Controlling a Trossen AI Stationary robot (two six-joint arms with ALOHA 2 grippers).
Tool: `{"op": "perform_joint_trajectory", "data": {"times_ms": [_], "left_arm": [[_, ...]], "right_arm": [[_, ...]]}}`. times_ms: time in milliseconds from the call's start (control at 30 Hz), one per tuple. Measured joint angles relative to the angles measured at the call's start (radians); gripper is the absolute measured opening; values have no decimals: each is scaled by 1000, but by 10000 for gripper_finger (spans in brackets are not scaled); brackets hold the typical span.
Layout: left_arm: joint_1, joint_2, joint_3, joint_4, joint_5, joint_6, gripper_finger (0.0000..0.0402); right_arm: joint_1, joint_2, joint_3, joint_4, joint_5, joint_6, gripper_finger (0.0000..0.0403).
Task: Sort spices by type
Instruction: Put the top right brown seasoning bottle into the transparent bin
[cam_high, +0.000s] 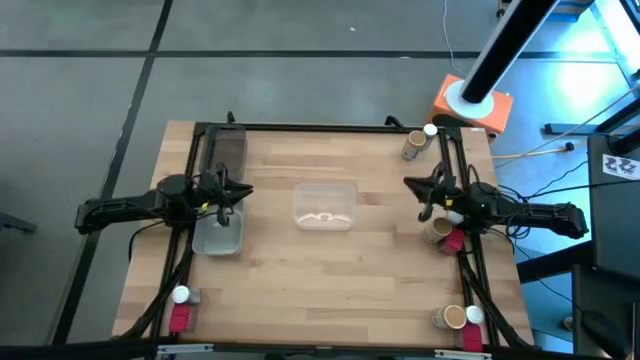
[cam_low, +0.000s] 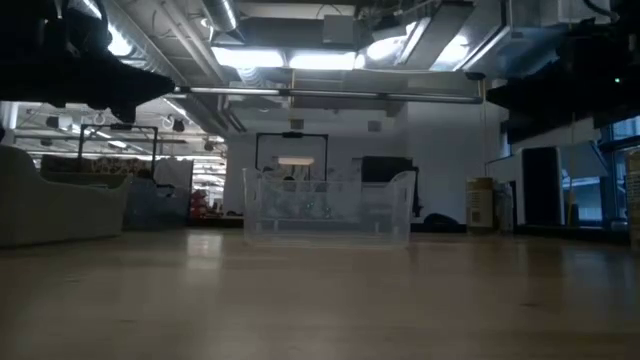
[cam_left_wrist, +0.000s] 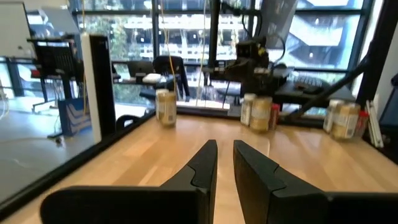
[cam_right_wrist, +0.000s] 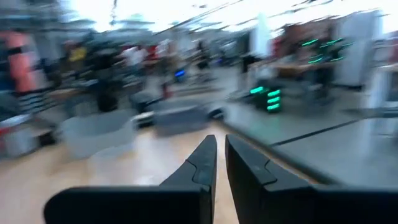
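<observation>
Two grippers pressed together, holding nothing: left gripper (cam_high: 237, 195) over a clear tray (cam_high: 217, 238), right gripper (cam_high: 422, 196) w/ tan jar (cam_high: 437, 229) and red jar (cam_high: 452, 241) just behind it. I read no labels. Other spices sit at table (cam_high: 300, 290) corners; open wood between arms except centre tray (cam_high: 325, 205).

spices (cam_high: 415, 146) all sit upright around the tabletop (cam_high: 330, 290) edge: tan and white at 1 o'clock, tan and red at 3, mixed clusters at 5 and 7.
</observation>
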Motion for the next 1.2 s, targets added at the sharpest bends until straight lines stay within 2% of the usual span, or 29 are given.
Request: {"op": "perform_joint_trajectory", "data": {"times_ms": [200, 333, 567, 733, 900, 1200], "left_arm": [[0, 0, 0, 85, 0, 2, 40], [0, 0, 0, 160, -47, 97, 40], [1, 0, 0, 283, -101, 268, 40], [1, 0, 0, 366, -102, 376, 40], [1, 0, 0, 390, -98, 448, 40], [1, 0, 0, 444, -97, 490, 40]], "right_arm": [[0, 21, 40, 30, 177, -164, 35], [0, 78, 93, 30, 262, -198, 35], [0, 234, 238, -23, 401, -325, 35], [-23, 384, 404, -157, 466, -381, 35], [-152, 551, 585, -325, 460, -402, 35], [-459, 847, 908, -701, 248, -402, 35]]}}
